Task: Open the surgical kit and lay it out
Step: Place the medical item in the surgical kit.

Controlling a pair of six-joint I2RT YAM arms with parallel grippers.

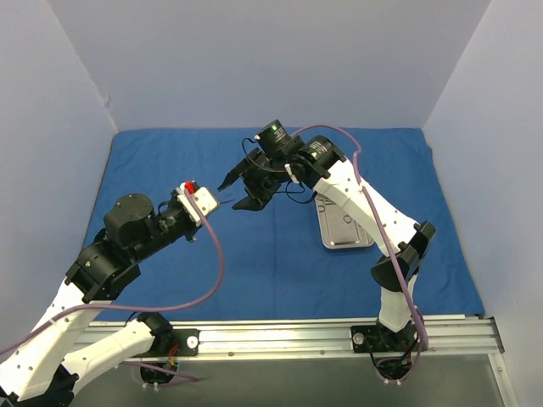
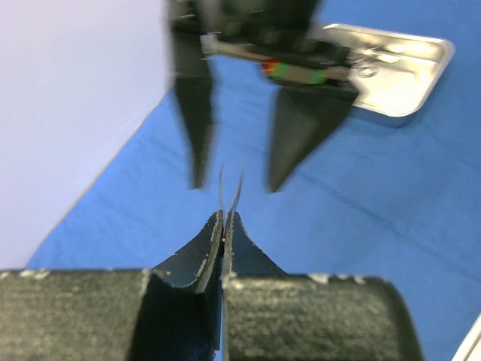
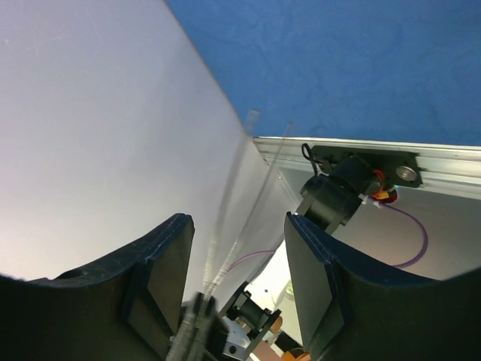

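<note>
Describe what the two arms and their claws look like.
Both arms have white link shells with black cylindrical joints: the left arm and the right arm. A thin purple cable loops along each. The left claw has dark tapering fingers ahead of a white block with a red mark; the right claw has black wedge-shaped fingers.

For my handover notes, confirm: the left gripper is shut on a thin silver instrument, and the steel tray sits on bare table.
One error: the steel tray sits on the blue drape, as the top view shows. The left gripper is indeed shut on the silver instrument.
</note>
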